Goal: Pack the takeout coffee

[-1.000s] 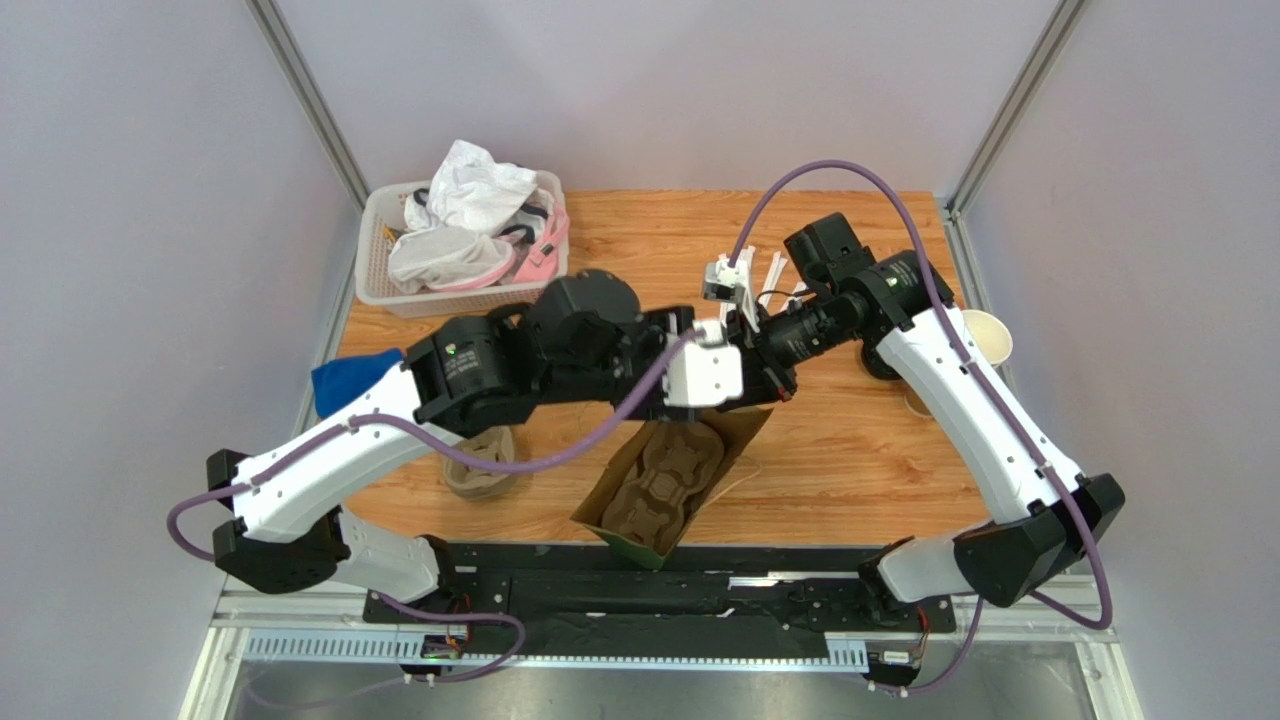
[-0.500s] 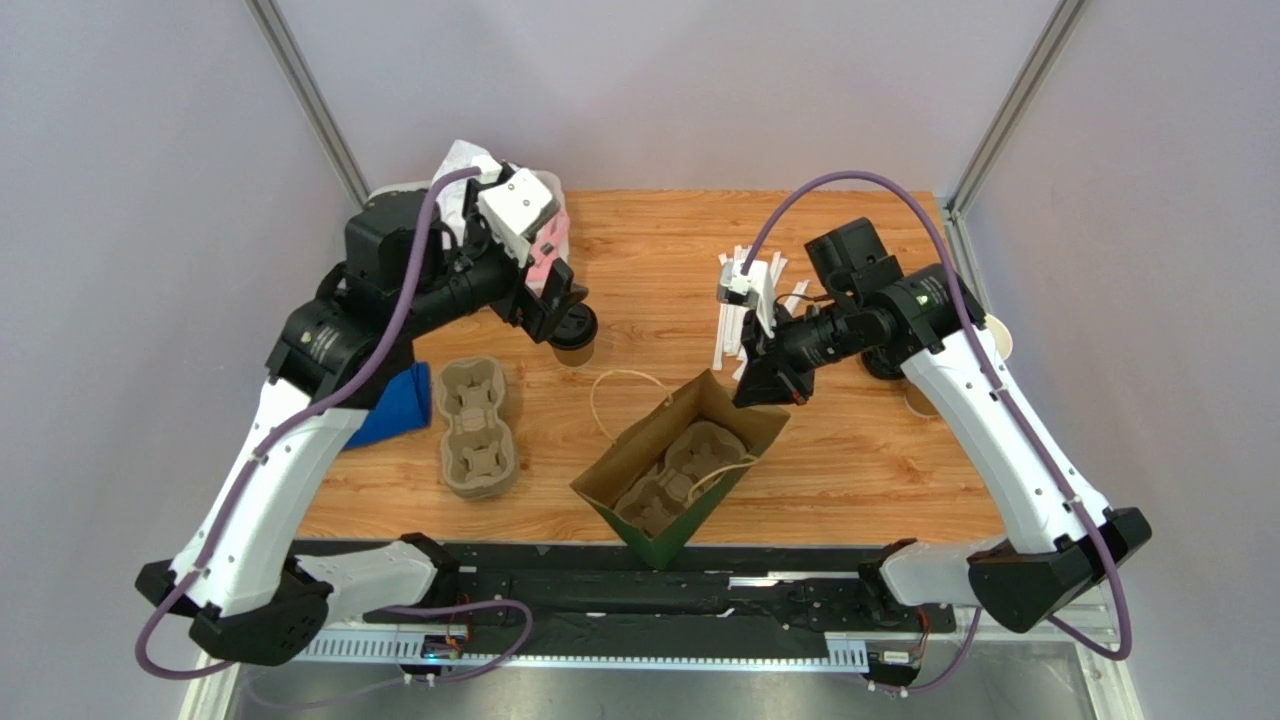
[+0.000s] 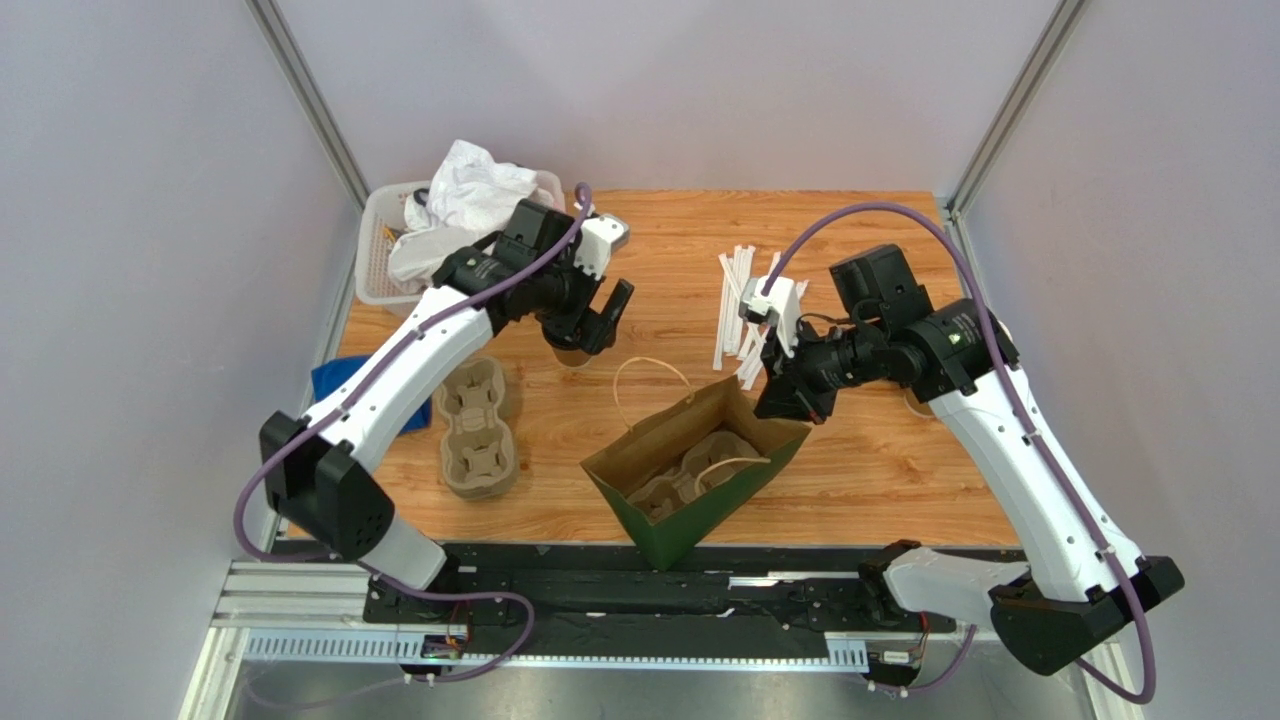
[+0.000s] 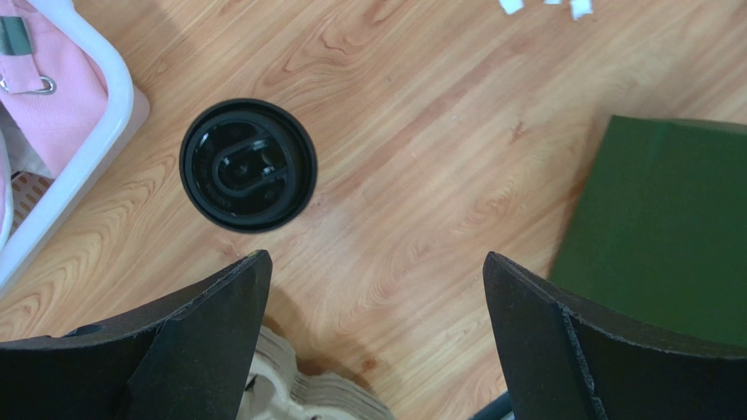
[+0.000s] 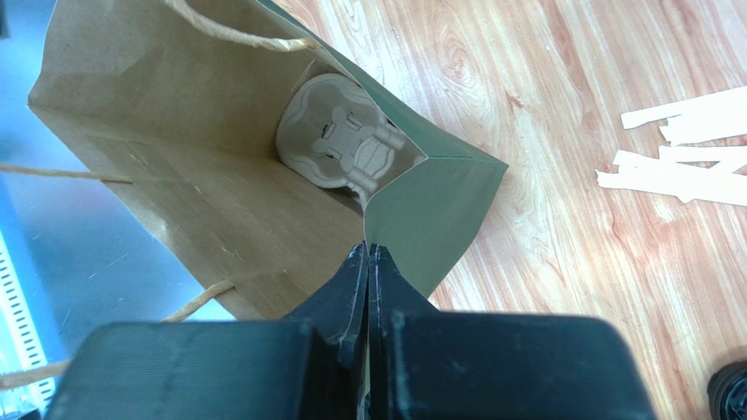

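takeout coffee [image 4: 248, 164]: one near left gripper [image 4: 377, 262]; one bag [image 3: 676, 518].

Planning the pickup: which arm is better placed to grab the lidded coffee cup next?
Left. The left gripper, open, hangs close above the coffee cup; the right gripper is shut on the rim of the paper bag, holding it open.

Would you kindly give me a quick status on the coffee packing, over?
Left tool open, hovering near the coffee cup, not touching. Right tool shut on paper bag rim. Cup upright on table, lidded. Carrier sits inside bag.
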Available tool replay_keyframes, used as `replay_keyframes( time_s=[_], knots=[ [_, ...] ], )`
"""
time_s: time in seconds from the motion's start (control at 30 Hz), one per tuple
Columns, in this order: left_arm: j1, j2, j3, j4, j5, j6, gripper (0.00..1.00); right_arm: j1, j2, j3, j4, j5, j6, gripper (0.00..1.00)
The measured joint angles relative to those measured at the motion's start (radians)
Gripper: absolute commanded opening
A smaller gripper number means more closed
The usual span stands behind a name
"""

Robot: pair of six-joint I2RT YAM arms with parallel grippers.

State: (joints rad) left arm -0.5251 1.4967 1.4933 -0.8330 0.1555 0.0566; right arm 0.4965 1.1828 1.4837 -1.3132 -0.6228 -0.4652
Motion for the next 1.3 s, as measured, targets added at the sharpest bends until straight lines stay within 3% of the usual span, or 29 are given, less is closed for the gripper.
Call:
replay_keyframes(
  time_s=[0.47,0.9,1.3],
  knots=[
    [0.090,0.303,0.204,-0.046,-0.083,-0.006,0.99,0.000,-0.007,-0.014,0.006,0.032,0.005,0.00],
    [0.130,0.395,0.206,-0.071,-0.064,-0.003,0.99,0.000,0.041,-0.013,0.000,0.040,0.003,0.00],
    [0.142,0.414,0.206,-0.061,-0.052,0.005,0.89,0.000,0.069,0.000,-0.021,0.039,-0.003,0.00]
  ],
)
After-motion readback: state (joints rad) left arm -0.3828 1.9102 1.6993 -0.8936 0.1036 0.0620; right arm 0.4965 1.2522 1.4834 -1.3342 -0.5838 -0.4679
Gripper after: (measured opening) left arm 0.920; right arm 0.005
